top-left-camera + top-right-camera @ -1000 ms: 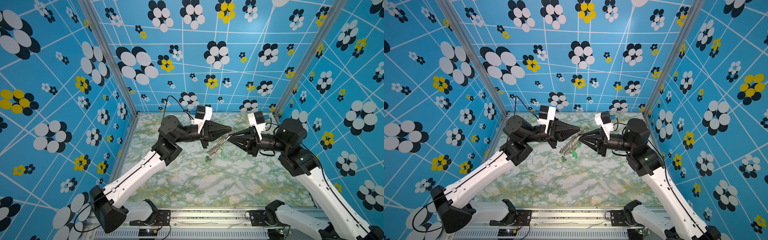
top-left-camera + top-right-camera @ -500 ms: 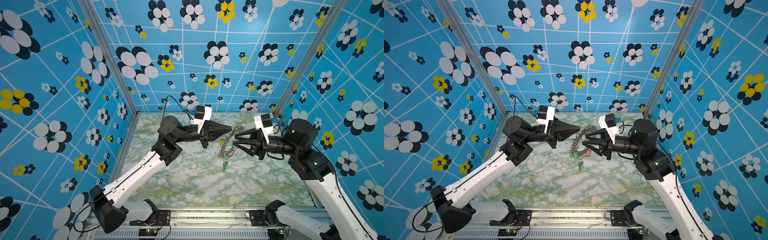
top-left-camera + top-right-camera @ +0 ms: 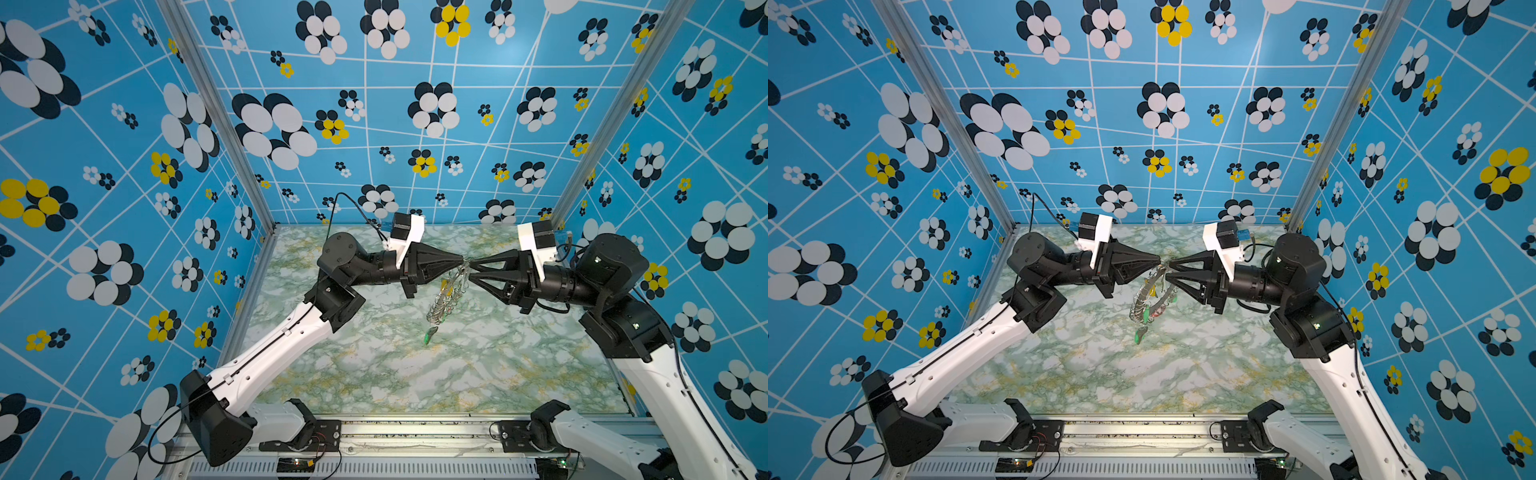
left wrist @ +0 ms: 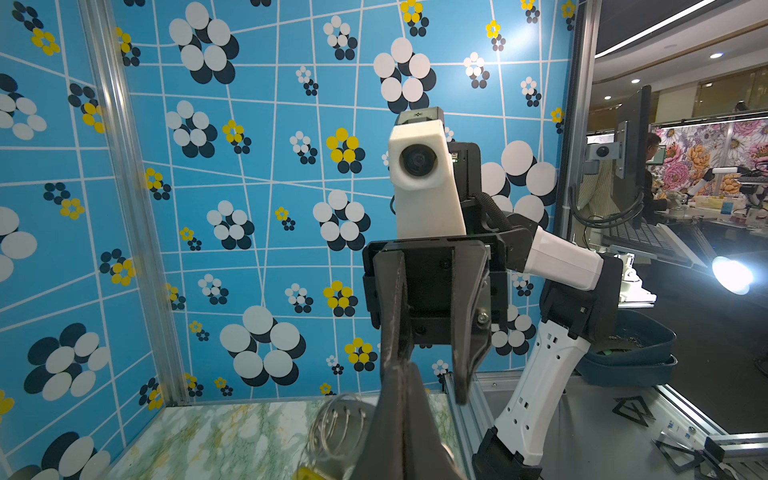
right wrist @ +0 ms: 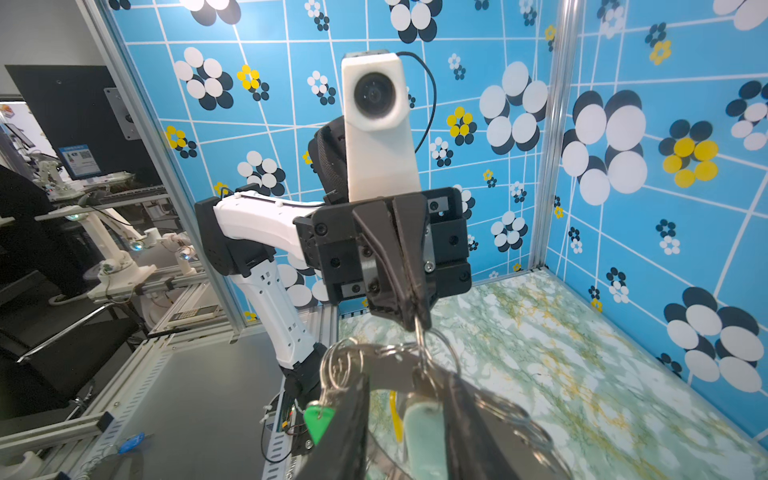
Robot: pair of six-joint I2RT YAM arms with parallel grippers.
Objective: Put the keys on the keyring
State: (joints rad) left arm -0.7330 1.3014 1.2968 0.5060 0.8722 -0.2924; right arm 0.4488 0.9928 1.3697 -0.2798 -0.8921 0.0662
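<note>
The keyring (image 3: 445, 296) (image 3: 1143, 298), a grey ring fringed with wire loops, hangs in the air between the two arms in both top views. My left gripper (image 3: 462, 261) (image 3: 1159, 262) is shut on a wire loop at its top, as the right wrist view shows (image 5: 419, 326). My right gripper (image 3: 471, 271) (image 5: 405, 382) faces it tip to tip, its jaws apart around the ring's grey rim (image 5: 388, 371). Keys hang from the ring: a green tag (image 3: 430, 335) (image 5: 318, 417) lowest, a pale mint tag (image 5: 422, 432) between the right fingers, a yellow tag (image 4: 309, 473), a red tag (image 3: 1156, 314).
The green-veined marble floor (image 3: 374, 374) lies well below the hanging ring. Blue flowered walls (image 3: 124, 208) close in the left, back and right sides. Both arm bases sit on the metal rail (image 3: 415, 432) along the front edge.
The right gripper drew back to the right and opened wider, then rose towards the ring's top. The keyring swung, then hung edge-on again. The left gripper held its place, shut.
</note>
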